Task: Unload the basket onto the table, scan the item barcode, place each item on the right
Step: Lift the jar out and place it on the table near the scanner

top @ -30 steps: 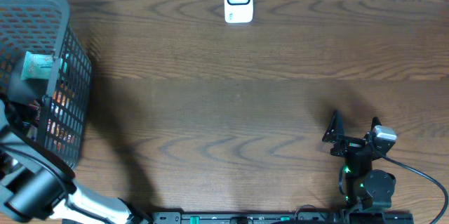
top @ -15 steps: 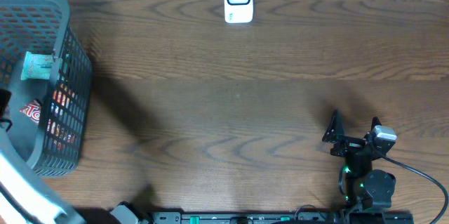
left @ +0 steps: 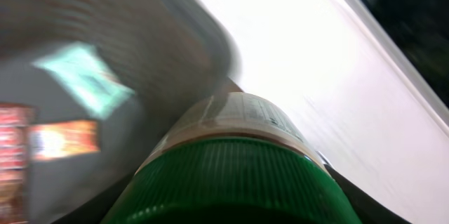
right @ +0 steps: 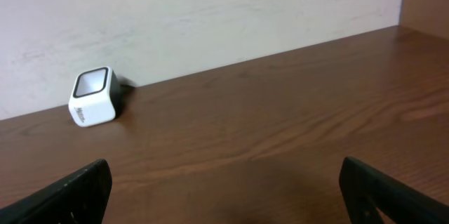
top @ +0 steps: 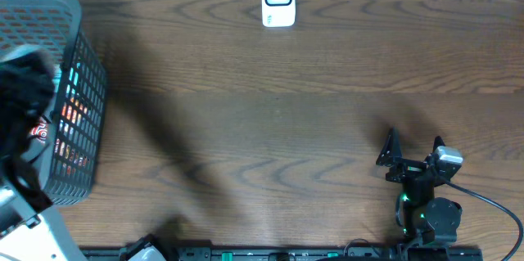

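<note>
Presently: green-capped bottle (left: pixel 231 171), clamped in left gripper (top: pixel 24 89) above basket (top: pixel 82 105), table (top: pixel 270 130) left edge; cap toward wrist camera. Scanner (top: pixel 277 0), far edge, midway, well to its right. Right gripper (top: pixel 413 153), near edge: jaws wide apart, empty.

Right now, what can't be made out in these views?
- Left gripper: in the overhead view it is lost in the arm's motion blur. In the left wrist view it is hidden behind the green-capped container it seems to hold.
- Barcode: none is readable. The container's label is foreshortened and blurred in the left wrist view.
- Basket contents: the overhead view has them screened by mesh and arm. The left wrist view shows only smeared packets.
</note>
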Robot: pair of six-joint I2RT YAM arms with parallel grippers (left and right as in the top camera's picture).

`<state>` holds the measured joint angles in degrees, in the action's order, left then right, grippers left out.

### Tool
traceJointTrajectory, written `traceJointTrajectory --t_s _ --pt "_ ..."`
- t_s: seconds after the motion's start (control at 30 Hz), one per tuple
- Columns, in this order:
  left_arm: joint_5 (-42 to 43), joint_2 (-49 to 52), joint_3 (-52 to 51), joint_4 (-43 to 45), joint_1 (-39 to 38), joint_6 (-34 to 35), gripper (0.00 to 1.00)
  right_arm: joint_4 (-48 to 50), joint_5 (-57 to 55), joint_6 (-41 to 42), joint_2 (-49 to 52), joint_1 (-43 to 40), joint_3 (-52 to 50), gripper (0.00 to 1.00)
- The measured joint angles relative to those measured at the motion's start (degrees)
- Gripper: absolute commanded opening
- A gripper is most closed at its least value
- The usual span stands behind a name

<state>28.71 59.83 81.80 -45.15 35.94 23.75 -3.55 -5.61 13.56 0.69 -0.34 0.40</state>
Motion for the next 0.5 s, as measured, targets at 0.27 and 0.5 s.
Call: traceJointTrajectory --t_s 0.27,0.5 --pt "-1.03 3.30 0.00 -3.93 -20.28 0.04 0.59 0.00 0.00 0.00 0.00 0.00 0.00 0.99" --pt "-14.40 12.17 -0.02 -5.62 -38.80 2.84 0.59 0.00 0.00 0.00 0.00 0.00 0.00 0.99"
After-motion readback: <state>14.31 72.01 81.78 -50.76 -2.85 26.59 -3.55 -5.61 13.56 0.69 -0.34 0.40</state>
